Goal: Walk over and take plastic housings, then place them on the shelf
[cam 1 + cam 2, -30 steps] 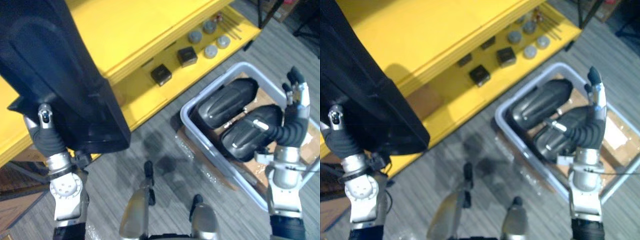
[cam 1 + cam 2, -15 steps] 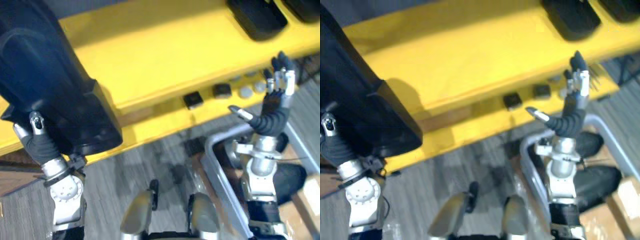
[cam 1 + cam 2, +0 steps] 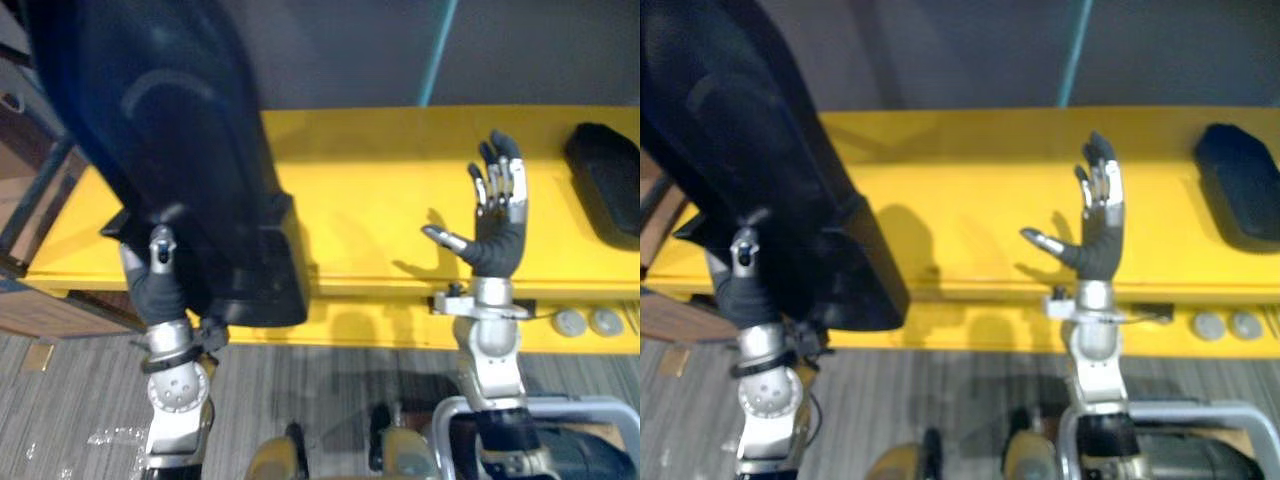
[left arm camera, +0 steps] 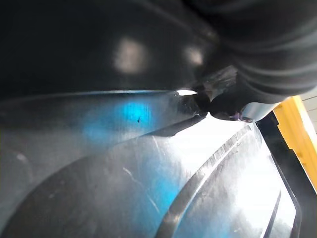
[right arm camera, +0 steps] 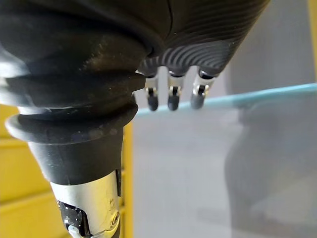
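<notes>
The left hand (image 3: 158, 285) holds a large black plastic housing (image 3: 170, 150) upright before the left end of the yellow shelf (image 3: 370, 220). Its thumb lies on the housing's face. The fingers are hidden behind, so the grip looks like a pinch. In the left wrist view the housing's glossy dark surface sits very close.

The right hand (image 3: 495, 235) is raised over the shelf top with its fingers straight and spread, and it holds nothing. A second black housing (image 3: 607, 190) lies on the shelf top at the right. Two grey discs (image 3: 571, 322) sit on the lower level. A grey bin (image 3: 580, 400) below holds another dark housing (image 3: 590, 455).
</notes>
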`<state>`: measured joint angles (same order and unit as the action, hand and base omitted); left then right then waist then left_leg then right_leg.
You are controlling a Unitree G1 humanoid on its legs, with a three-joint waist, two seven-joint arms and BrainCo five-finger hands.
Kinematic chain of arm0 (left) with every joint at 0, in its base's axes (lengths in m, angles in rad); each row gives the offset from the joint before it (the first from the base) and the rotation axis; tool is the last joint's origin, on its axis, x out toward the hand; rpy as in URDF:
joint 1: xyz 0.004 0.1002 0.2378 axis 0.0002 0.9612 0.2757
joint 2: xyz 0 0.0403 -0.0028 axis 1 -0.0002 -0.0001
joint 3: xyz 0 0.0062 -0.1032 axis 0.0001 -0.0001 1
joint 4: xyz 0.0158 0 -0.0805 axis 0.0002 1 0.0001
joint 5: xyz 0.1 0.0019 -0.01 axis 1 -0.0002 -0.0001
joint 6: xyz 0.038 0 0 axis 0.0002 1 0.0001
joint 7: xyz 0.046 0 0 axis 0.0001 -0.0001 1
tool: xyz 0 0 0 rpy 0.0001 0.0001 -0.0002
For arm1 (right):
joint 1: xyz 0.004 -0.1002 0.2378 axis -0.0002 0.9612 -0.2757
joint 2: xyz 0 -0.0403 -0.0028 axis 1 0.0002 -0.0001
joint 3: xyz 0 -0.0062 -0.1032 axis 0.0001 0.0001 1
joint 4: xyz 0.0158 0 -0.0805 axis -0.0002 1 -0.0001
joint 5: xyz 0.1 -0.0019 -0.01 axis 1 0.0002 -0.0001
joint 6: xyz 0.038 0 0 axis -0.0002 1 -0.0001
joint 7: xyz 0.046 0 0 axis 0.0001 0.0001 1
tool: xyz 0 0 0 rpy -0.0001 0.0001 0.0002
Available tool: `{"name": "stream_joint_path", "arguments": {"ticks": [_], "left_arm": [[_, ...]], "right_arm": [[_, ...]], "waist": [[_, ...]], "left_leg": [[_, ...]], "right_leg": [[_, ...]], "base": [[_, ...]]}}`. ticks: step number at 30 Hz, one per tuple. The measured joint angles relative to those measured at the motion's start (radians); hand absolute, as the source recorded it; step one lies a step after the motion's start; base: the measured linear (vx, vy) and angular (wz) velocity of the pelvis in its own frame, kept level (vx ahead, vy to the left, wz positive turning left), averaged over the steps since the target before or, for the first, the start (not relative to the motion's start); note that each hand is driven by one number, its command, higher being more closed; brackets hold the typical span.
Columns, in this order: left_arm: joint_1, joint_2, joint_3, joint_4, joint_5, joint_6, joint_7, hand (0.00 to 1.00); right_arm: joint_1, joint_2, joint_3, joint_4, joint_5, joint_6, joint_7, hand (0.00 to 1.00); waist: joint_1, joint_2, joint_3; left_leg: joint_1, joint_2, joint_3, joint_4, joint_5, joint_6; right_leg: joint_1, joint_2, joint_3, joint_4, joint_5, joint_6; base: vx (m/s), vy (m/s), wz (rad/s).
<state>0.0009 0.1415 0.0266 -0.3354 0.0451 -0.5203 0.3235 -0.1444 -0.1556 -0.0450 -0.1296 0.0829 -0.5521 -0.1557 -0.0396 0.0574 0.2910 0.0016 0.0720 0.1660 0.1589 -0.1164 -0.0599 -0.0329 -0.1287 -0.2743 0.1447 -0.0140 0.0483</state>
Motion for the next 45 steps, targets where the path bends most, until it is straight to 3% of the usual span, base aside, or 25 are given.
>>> {"name": "stream_joint_path", "arguments": {"ticks": [7,10,13,16,20,23,25,27,30,35,40,45], "left_arm": [[0.011,0.008,0.002,-0.011,-0.006,0.045,-0.038,1.0],[0.02,0.009,0.015,-0.049,-0.007,0.053,-0.08,1.0],[0.028,0.012,0.052,-0.057,-0.008,0.104,-0.131,1.0],[0.033,0.023,0.06,-0.048,-0.012,0.193,-0.178,1.0],[0.015,0.049,0.057,0.048,-0.047,0.347,-0.193,1.0],[-0.084,0.055,0.052,0.218,-0.048,0.448,-0.149,1.0],[-0.193,0.095,0.046,0.364,-0.06,0.492,-0.112,1.0],[-0.353,0.157,0.044,0.547,-0.139,0.561,-0.049,1.0],[-0.515,0.184,0.038,0.675,-0.204,0.597,0.005,1.0],[-0.697,0.24,-0.007,0.789,-0.208,0.664,0.055,1.0],[-0.813,0.28,-0.043,0.877,-0.291,0.781,0.066,1.0],[-0.839,0.282,-0.049,0.971,-0.313,0.898,0.069,1.0]], "right_arm": [[0.088,0.002,-0.045,-0.143,-0.036,0.038,-0.026,0.0],[0.194,0.002,-0.147,-0.253,-0.062,0.06,-0.047,0.0],[0.257,0.01,-0.244,-0.26,-0.079,0.093,-0.08,0.0],[0.35,0.043,-0.314,-0.264,-0.071,0.12,-0.083,0.0],[0.466,0.088,-0.343,-0.264,-0.035,0.126,-0.047,0.0],[0.525,0.109,-0.343,-0.261,-0.005,0.118,-0.007,0.0],[0.539,0.116,-0.334,-0.253,0.014,0.115,0.017,0.0],[0.541,0.115,-0.311,-0.242,0.031,0.113,0.055,0.0],[0.54,0.113,-0.291,-0.22,0.032,0.097,0.071,0.0],[0.541,0.089,-0.254,-0.209,0.066,0.096,0.069,0.0],[0.533,0.06,-0.245,-0.209,0.101,0.101,0.073,0.0],[0.531,0.019,-0.232,-0.206,0.118,0.123,0.068,0.0]], "waist": [[-0.001,-0.006,-0.01],[-0.008,-0.018,-0.021],[-0.035,-0.029,-0.041],[-0.061,-0.032,-0.05],[-0.121,-0.022,-0.066],[-0.152,-0.017,-0.072],[-0.168,-0.016,-0.074],[-0.198,-0.014,-0.076],[-0.227,-0.009,-0.074],[-0.263,0.015,-0.061],[-0.305,0.056,-0.037],[-0.346,0.054,-0.013]], "left_leg": [[0.073,-0.018,0.058,-0.052,0.003,0.005],[0.091,-0.015,0.089,-0.07,0.001,0.006],[0.107,-0.011,0.125,-0.082,-0.005,0.006],[0.124,-0.006,0.179,-0.08,-0.022,0.005],[0.148,-0.003,0.248,-0.081,-0.036,0.003],[0.171,0.003,0.304,-0.082,-0.045,-0.003],[0.172,0.006,0.332,-0.082,-0.045,-0.003],[0.171,0.006,0.366,-0.082,-0.044,-0.003],[0.171,0.005,0.39,-0.083,-0.044,-0.003],[0.171,-0.005,0.391,-0.084,-0.032,0.016],[0.171,-0.017,0.391,-0.098,-0.015,0.042],[0.155,-0.016,0.392,-0.09,-0.01,0.036]], "right_leg": [[0.035,-0.003,0.051,-0.042,0.018,0.013],[0.035,0.009,0.081,-0.055,0.024,0.015],[0.034,0.024,0.12,-0.075,0.039,0.013],[0.034,0.038,0.173,-0.097,0.056,0.017],[0.031,0.052,0.238,-0.121,0.075,0.02],[0.018,0.068,0.291,-0.126,0.085,0.021],[0.004,0.077,0.32,-0.125,0.092,0.018],[-0.018,0.087,0.354,-0.121,0.101,0.018],[-0.038,0.094,0.379,-0.113,0.104,0.018],[-0.058,0.097,0.414,-0.102,0.105,0.019],[-0.073,0.097,0.439,-0.112,0.11,0.021],[-0.096,0.092,0.452,-0.122,0.115,0.015]], "base": [[0.04,0.056,-0.2],[0.02,0.004,-0.31],[-0.02,0.012,-0.38],[-0.03,0.025,-0.54],[0.0,0.029,-0.5],[-0.02,0.001,-0.55],[-0.03,-0.025,-0.47],[-0.05,-0.038,-0.45],[-0.03,-0.026,-0.28],[-0.03,-0.024,-0.21],[-0.04,-0.025,-0.16],[-0.06,-0.033,-0.13]]}}
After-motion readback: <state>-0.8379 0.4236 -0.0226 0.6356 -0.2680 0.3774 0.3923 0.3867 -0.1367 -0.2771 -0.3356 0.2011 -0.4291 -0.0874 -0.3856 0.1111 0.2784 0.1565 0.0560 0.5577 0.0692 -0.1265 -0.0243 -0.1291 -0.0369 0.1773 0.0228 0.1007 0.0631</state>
